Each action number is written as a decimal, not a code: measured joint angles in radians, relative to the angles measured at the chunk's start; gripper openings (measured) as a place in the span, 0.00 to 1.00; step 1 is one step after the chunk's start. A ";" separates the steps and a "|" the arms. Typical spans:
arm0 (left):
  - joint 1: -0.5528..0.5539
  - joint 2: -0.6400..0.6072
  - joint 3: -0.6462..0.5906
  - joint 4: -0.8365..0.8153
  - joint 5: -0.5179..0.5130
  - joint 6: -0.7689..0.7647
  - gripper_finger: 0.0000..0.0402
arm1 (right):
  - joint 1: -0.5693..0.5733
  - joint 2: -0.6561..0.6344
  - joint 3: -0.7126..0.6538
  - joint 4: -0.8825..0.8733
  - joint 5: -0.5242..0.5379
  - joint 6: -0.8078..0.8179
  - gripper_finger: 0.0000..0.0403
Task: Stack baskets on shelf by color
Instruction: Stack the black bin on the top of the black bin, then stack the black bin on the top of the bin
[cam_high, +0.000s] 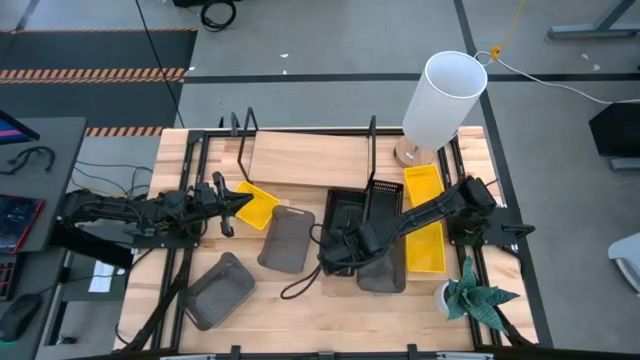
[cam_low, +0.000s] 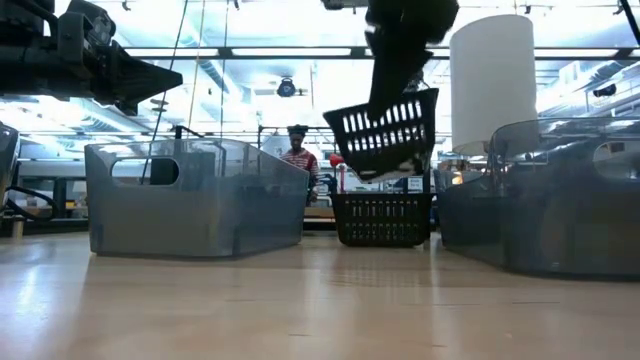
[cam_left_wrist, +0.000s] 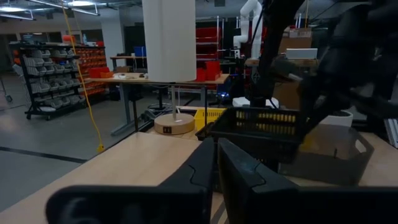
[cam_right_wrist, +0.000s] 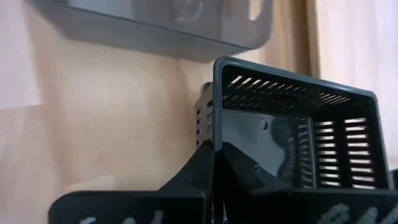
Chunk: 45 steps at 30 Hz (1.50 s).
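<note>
My right gripper (cam_high: 335, 247) is shut on the wall of a black slotted basket (cam_high: 347, 218), which it holds tilted above the table (cam_low: 385, 135). In the right wrist view its fingertips (cam_right_wrist: 216, 149) pinch that basket's rim (cam_right_wrist: 292, 118). A second black basket (cam_high: 383, 200) rests on the table (cam_low: 382, 218). Yellow baskets lie at the left (cam_high: 258, 205) and right (cam_high: 423, 230). Three grey baskets (cam_high: 287, 238) (cam_high: 220, 290) (cam_high: 385, 272) lie in front. The shelf (cam_high: 300, 155) stands at the back. My left gripper (cam_high: 238, 203) is shut with nothing in it, raised beside the left yellow basket.
A tall white lamp (cam_high: 440, 100) stands at the shelf's right end. A potted plant (cam_high: 470, 295) sits at the front right corner. A dark cable (cam_high: 300, 285) loops over the tabletop between the grey baskets. A person stands far off in the room (cam_low: 297, 155).
</note>
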 joint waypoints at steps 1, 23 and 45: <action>0.000 0.000 0.000 0.000 0.000 0.000 0.08 | -0.004 0.000 -0.008 0.005 0.008 -0.007 0.04; 0.000 0.000 0.000 0.000 0.000 0.000 0.09 | -0.079 0.000 -0.177 0.211 0.006 -0.091 0.05; 0.000 0.000 0.000 0.000 0.000 0.000 0.09 | -0.077 0.000 -0.173 0.210 -0.103 -0.071 0.20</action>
